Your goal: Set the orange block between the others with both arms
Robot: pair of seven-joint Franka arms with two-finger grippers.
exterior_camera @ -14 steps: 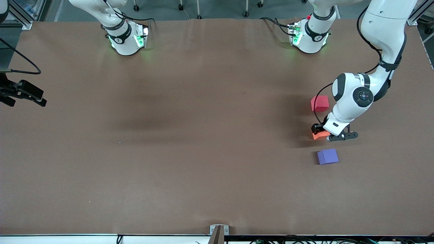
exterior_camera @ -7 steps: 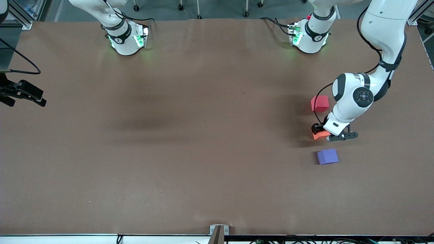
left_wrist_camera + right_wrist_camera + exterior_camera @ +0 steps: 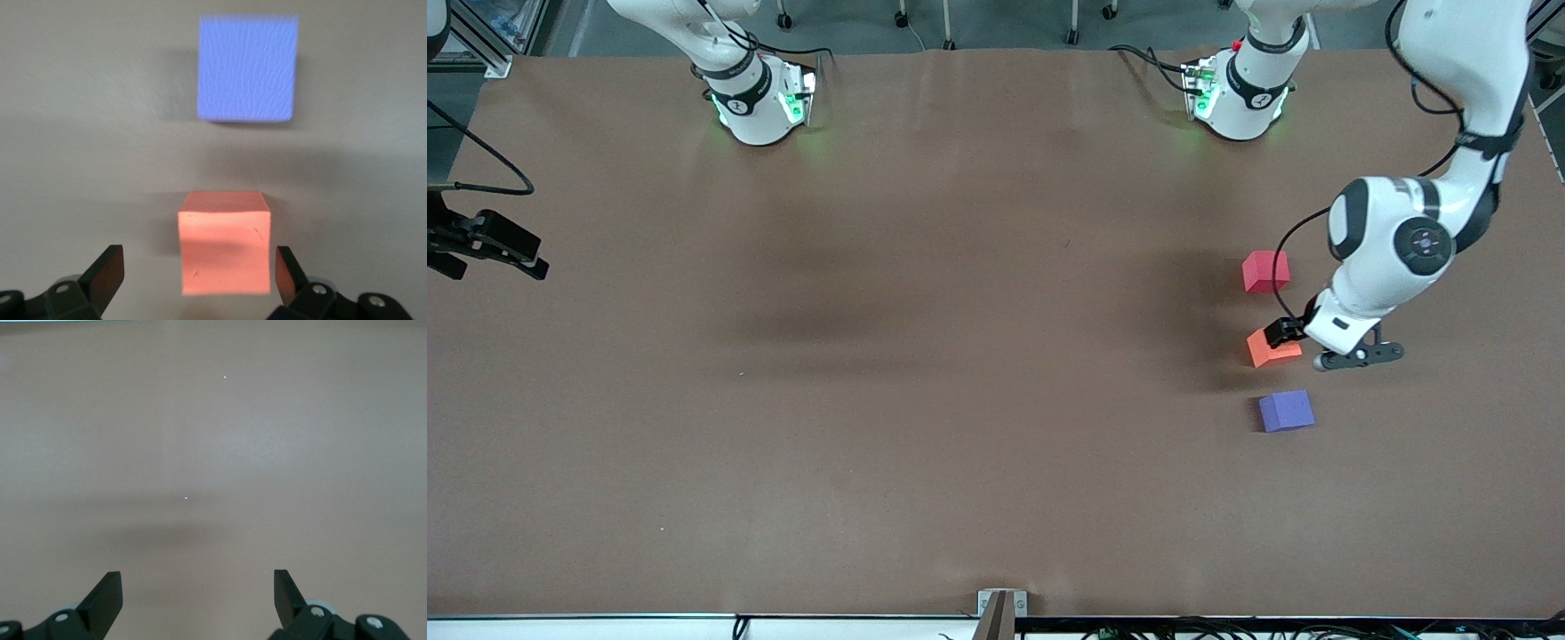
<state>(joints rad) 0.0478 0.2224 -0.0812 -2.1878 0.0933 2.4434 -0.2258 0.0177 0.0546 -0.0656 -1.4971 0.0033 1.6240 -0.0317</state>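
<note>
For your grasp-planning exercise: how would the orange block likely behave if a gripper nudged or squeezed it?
The orange block is a flat-faced cube, so it would probably slide, not roll. Its matte faces suggest decent grip. Faint surface dents hint at soft, light material, though that is uncertain.

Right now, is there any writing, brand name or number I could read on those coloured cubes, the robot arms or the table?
None can be read.
orange block, red-pink cube, purple-blue cube: plain faces, no lettering.
Small marks on the black bands by the arm bases: too small to read.
Table: bare of text.
</note>
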